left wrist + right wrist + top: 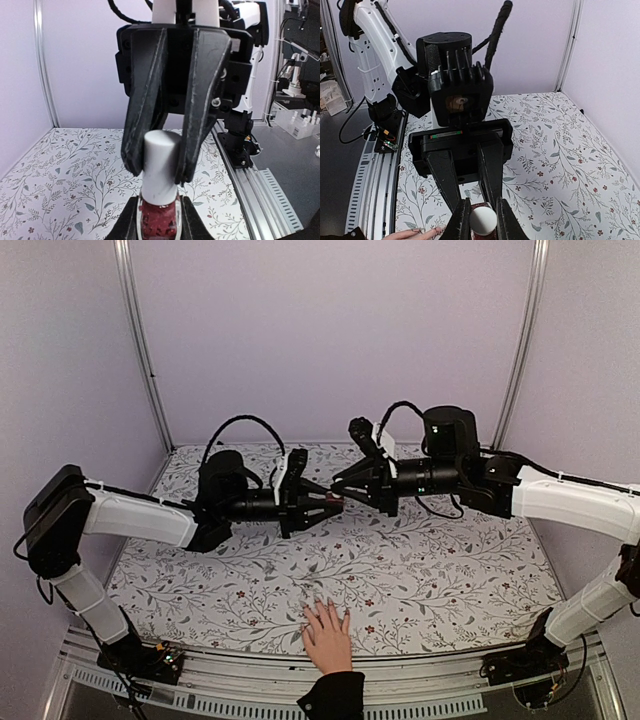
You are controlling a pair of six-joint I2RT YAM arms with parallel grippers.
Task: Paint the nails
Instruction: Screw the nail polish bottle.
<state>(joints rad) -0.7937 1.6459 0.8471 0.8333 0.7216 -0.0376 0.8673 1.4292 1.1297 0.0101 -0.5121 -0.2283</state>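
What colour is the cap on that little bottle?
The cap is white; clearest in the left wrist view.

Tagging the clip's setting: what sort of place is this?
Probably a lab robot cell: plain lilac wall panels between aluminium frame posts, a floral-patterned table cover, and a grey side bench with small white bottles.

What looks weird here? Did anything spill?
Nothing spilled. The odd bit: the small dark-red bottle hangs sideways in mid-air, the left gripper shut on its glass and the right gripper shut on its white cap. The hand lies flat on the table.
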